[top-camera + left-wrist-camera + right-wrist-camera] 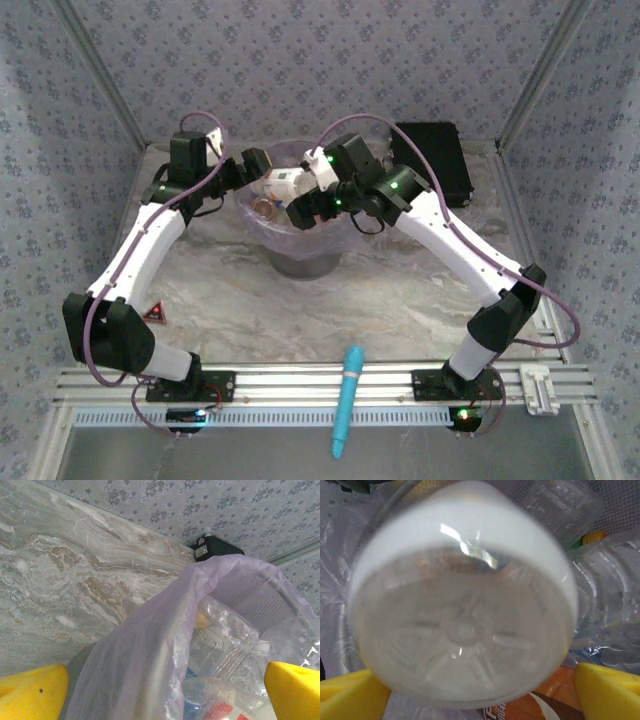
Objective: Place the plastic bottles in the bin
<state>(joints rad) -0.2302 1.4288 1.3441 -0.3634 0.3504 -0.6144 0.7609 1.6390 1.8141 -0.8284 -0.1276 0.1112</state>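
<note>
The bin (303,262) stands at mid-table, its lavender bag (150,645) draped over the rim. Inside lie several plastic bottles, clear ones (220,635) and one with an orange label (540,705). My right gripper (300,212) hangs over the bin's mouth, its yellow fingers (607,690) wide apart and open. A white bottle (462,630), blurred, shows its base just in front of the right gripper (480,690), above the pile. In the top view this white bottle (285,183) lies at the bin's mouth. My left gripper (262,165) is open at the bin's far-left rim, the left gripper (165,695) straddling the bag's edge with nothing held.
A flat black case (432,160) lies at the back right, close behind the bin. A light-blue cylindrical tool (347,400) rests across the front rail between the arm bases. A small red triangle marker (155,314) sits by the left arm.
</note>
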